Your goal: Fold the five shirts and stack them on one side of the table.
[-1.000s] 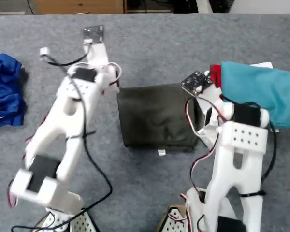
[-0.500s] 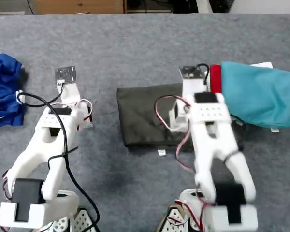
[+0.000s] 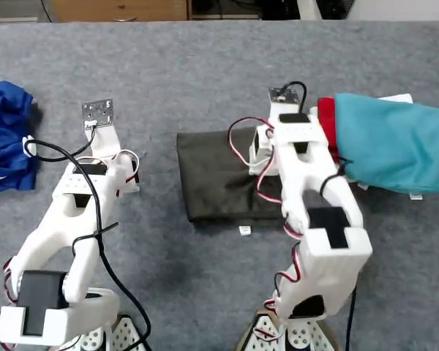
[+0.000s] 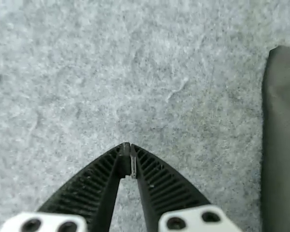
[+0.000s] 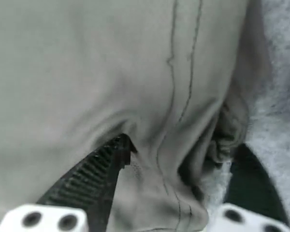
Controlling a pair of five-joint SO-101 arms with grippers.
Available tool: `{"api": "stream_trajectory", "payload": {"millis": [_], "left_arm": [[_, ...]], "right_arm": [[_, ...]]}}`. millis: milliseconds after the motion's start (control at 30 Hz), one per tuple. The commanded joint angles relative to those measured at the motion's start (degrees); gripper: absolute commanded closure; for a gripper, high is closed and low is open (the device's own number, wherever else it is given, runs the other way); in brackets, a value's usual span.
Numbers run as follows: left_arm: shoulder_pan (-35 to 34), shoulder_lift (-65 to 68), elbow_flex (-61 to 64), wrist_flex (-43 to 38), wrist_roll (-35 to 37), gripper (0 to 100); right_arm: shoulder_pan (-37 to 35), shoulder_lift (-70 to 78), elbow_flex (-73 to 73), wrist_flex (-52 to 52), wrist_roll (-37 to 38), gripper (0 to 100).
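You have bare table (image 3: pixel 227 66) beyond and left of the centred dark shirt (image 3: pixel 219 175), teal shirt (image 3: pixel 395 146) at the right edge, blue shirt (image 3: pixel 7 139) at the left; your right gripper (image 5: pixel 183 145) gapes astride the dark shirt's bunched edge, left gripper (image 4: pixel 128 150) pinched together over bare table.

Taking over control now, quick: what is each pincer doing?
Left pincer: closed, empty, over the grey carpeted table.
Right pincer: open, straddling a bunched edge of the dark olive folded cloth shirt.
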Motion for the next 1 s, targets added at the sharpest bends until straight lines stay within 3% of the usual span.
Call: {"api": "stream_trajectory", "payload": {"millis": [0, 100, 333, 633, 767, 967], "left_arm": [[-0.53, -1.98, -0.26, -0.62, -0.53, 98], [-0.53, -1.98, -0.26, -0.62, -0.53, 98], [-0.53, -2.15, -0.26, -0.70, -2.55, 98], [-0.53, -2.07, -0.26, -0.70, -2.81, 98], [-0.44, -2.07, -0.26, -0.70, -2.81, 98], [-0.44, -1.98, -0.26, -0.70, -2.81, 98]], "right_arm": [[-0.13, 2.24, -4.79, 2.90, 0.70, 84.8], [-0.13, 2.51, -6.55, 3.96, 6.07, 99.8], [3.56, 2.42, -15.52, 11.96, 8.09, 99.6], [10.59, 2.95, -51.21, 32.62, 17.58, 99.7], [16.04, 2.95, -60.26, 35.08, 21.80, 99.7], [27.82, 2.95, -61.58, 34.99, 29.27, 99.7]]}}
